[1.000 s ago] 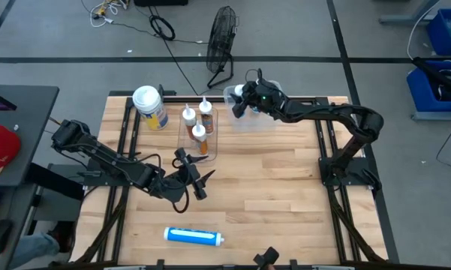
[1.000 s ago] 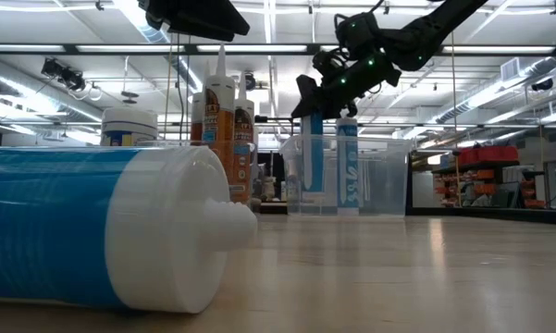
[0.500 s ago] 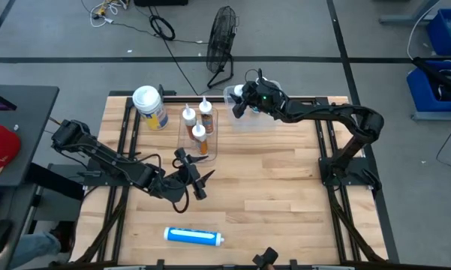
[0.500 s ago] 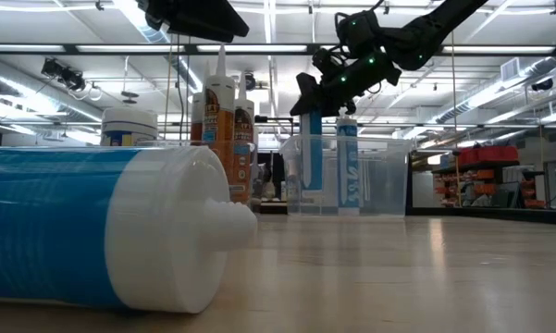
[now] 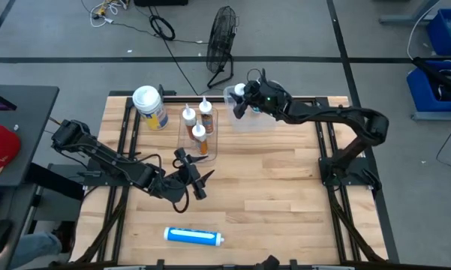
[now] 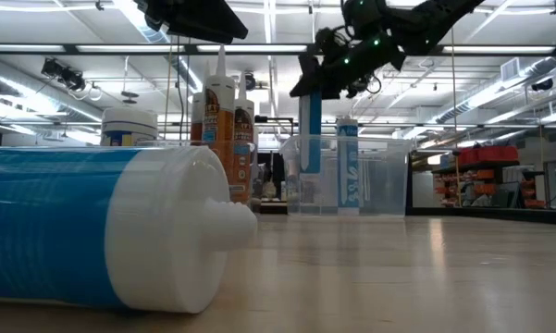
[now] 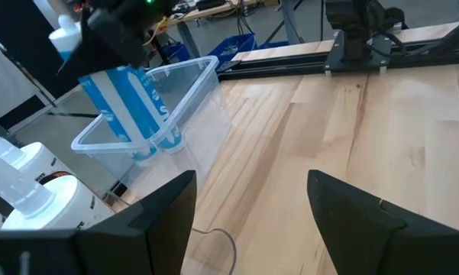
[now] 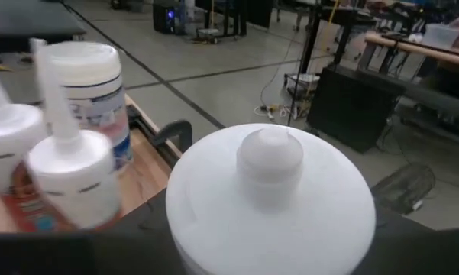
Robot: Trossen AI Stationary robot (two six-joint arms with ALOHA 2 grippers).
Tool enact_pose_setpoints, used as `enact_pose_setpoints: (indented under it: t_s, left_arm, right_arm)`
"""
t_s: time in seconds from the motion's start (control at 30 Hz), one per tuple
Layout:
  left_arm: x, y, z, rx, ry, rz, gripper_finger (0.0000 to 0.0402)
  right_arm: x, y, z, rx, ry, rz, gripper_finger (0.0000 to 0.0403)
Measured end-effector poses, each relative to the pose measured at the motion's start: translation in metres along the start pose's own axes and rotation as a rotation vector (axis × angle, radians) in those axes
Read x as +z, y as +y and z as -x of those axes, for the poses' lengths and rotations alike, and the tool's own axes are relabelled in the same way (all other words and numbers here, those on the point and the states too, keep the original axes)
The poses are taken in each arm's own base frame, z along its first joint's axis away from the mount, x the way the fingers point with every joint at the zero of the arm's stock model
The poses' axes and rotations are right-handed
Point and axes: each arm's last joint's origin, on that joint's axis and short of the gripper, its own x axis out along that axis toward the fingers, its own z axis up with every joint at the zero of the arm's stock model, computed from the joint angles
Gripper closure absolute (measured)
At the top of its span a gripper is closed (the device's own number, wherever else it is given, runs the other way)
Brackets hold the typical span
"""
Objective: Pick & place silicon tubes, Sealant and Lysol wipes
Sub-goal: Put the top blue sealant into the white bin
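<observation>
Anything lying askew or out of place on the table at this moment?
One blue tube lies flat on its side near the table's front edge, apart from everything else, while the orange sealant tubes and the Lysol wipes stand upright at the back. The right gripper holds another blue tube over the clear bin. Nothing looks spilled or damaged.

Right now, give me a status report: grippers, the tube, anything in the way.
Right gripper jaws shut on a blue tube, partly raised from the clear bin. Left gripper open, mid-table. Second blue tube stands beside it in the bin.
</observation>
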Motion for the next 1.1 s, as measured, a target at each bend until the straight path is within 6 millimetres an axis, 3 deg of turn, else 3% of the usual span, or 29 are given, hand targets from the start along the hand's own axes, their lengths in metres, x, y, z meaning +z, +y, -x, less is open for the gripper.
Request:
enact_pose_setpoints:
  t_s: [0.23, 0.5, 0.83, 1.1]
  left_arm:
    - [-0.001, 0.002, -0.003, 0.011, 0.009, 0.0, 0.0148]
    - [-0.001, 0.002, -0.002, 0.011, 0.01, -0.001, 0.0148]
    - [-0.001, 0.002, -0.002, 0.011, 0.011, -0.008, 0.0148]
    - [-0.001, 0.002, -0.003, 0.011, 0.011, -0.007, 0.0148]
  right_arm:
    - [-0.004, 0.013, 0.008, -0.064, 0.074, -0.003, 0.0188]
    - [-0.005, 0.007, 0.008, -0.213, 0.071, -0.132, 0.0187]
    - [-0.041, 0.01, 0.012, -0.384, 0.021, -0.293, 0.0186]
    - [-0.042, 0.011, 0.007, -0.374, -0.026, -0.29, 0.0187]
